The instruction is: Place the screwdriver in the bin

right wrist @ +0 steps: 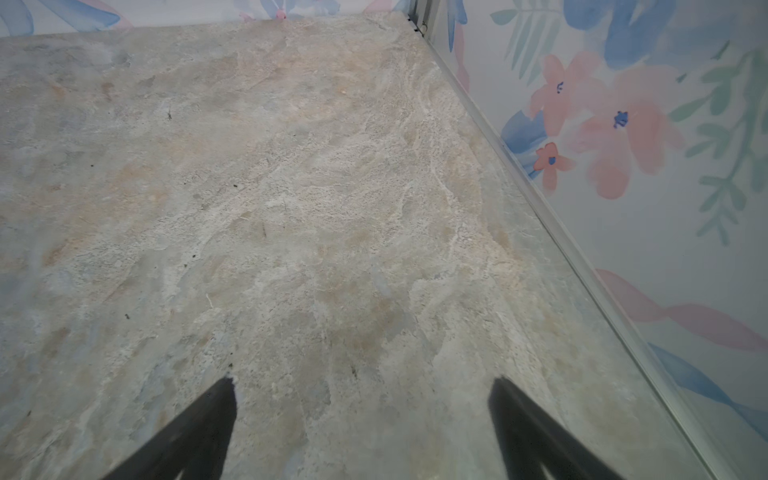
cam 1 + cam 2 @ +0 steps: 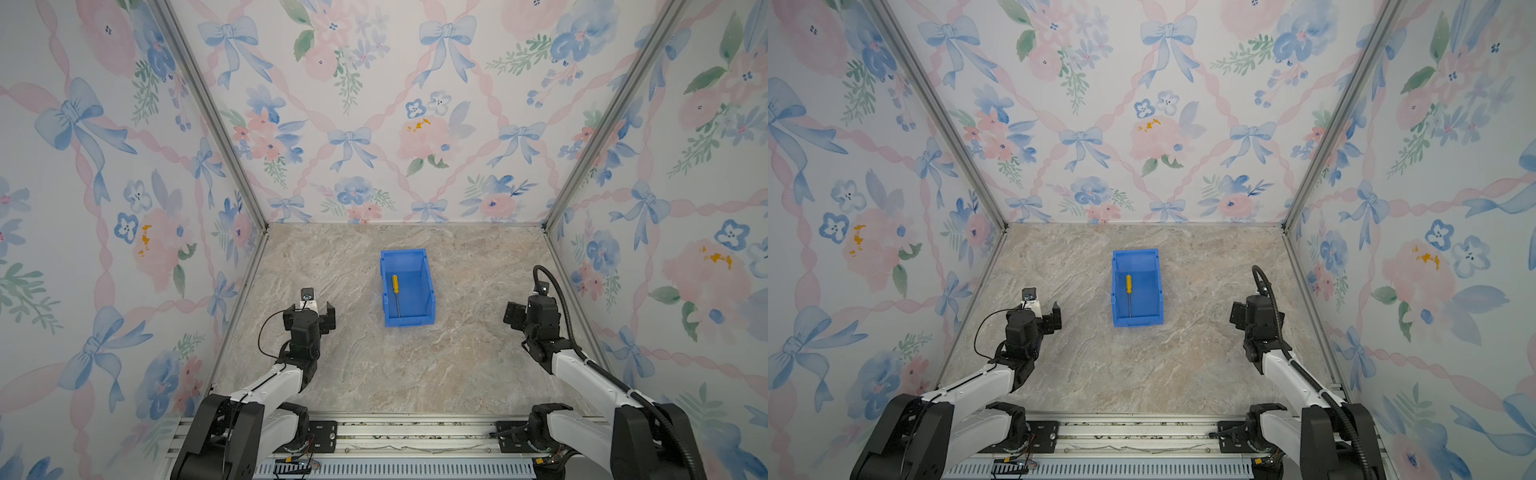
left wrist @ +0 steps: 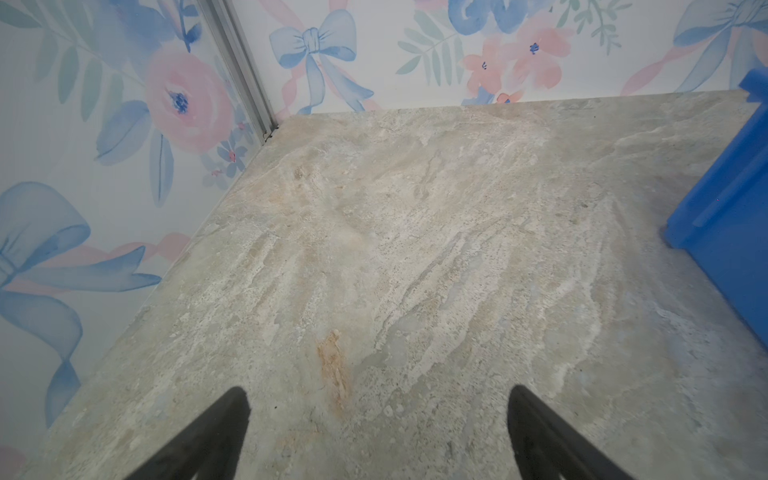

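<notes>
screwdriver [image 2: 396, 295]: flat inside bin [image 2: 409, 321], handle toward back wall | left gripper [image 3: 376, 395]: spread wide, empty, above table [image 3: 415, 249] beside bin | right gripper [image 1: 361, 382]: spread wide, empty, apart from bin

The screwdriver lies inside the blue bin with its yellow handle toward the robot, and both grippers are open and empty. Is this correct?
One detail is wrong. The screwdriver lies inside the bin, but its yellow handle points toward the back wall, away from the robot, as both top views show. The left gripper and right gripper are indeed open and empty.
</notes>
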`<state>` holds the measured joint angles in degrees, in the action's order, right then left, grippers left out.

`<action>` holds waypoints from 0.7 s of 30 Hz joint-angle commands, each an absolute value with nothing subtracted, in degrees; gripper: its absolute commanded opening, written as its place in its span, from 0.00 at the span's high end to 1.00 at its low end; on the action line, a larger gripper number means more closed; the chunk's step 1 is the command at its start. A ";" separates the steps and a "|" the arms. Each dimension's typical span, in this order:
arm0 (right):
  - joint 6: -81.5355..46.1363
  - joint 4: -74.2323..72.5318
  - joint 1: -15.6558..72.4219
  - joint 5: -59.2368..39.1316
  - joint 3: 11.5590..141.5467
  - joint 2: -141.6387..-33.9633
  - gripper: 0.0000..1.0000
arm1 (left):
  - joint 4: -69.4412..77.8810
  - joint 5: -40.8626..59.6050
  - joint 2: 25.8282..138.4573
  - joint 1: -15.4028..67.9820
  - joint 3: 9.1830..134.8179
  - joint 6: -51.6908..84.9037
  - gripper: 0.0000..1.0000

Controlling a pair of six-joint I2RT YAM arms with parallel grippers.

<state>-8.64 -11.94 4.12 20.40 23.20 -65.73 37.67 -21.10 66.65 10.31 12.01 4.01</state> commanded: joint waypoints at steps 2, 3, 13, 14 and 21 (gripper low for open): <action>-7.47 -26.07 3.29 18.99 23.47 -72.04 0.03 | 48.29 -16.77 72.76 7.51 13.91 2.69 0.03; -7.22 -27.92 3.35 19.30 24.15 -73.92 0.03 | 48.55 -15.47 74.38 6.72 15.18 2.29 0.03; -3.28 -34.67 3.35 17.55 30.00 -85.07 0.03 | 53.26 -9.97 85.63 3.00 20.57 2.03 0.03; -3.25 -36.53 3.40 17.41 29.10 -85.36 0.03 | 54.20 -9.73 86.60 2.92 20.45 2.11 0.03; -2.02 -45.45 4.22 16.87 24.65 -86.03 0.03 | 55.76 -6.16 87.10 1.67 19.74 2.28 0.03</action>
